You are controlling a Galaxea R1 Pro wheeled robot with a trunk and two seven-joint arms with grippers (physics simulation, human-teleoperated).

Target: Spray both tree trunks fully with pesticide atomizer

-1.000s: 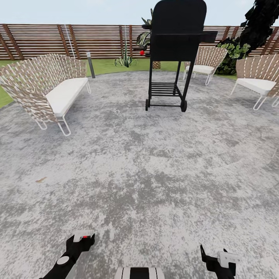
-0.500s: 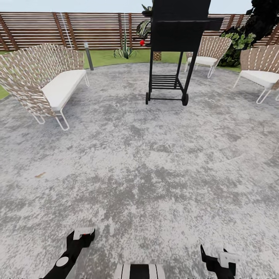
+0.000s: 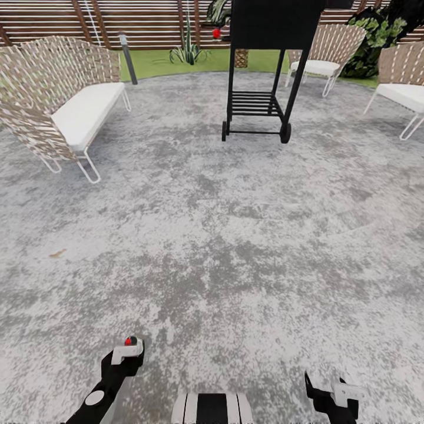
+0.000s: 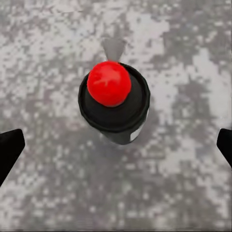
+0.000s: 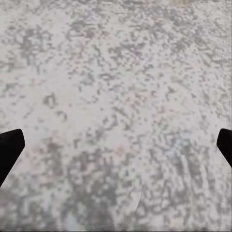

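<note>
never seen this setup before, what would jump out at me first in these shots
The red-capped black pesticide atomizer stands on the mottled grey paving, centred between the left gripper's widely spread fingers in the left wrist view. In the head view, a tall black grill cart stands ahead, with a woven bench to its left and woven chairs to its right, before a slatted fence.

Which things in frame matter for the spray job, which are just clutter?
Job-related:
- pesticide atomizer, standing on the paving between the open left end effector fingers
- right end effector, open, over bare paving

Clutter:
- black grill
- wicker sofa
- wicker chairs
- fence
</note>
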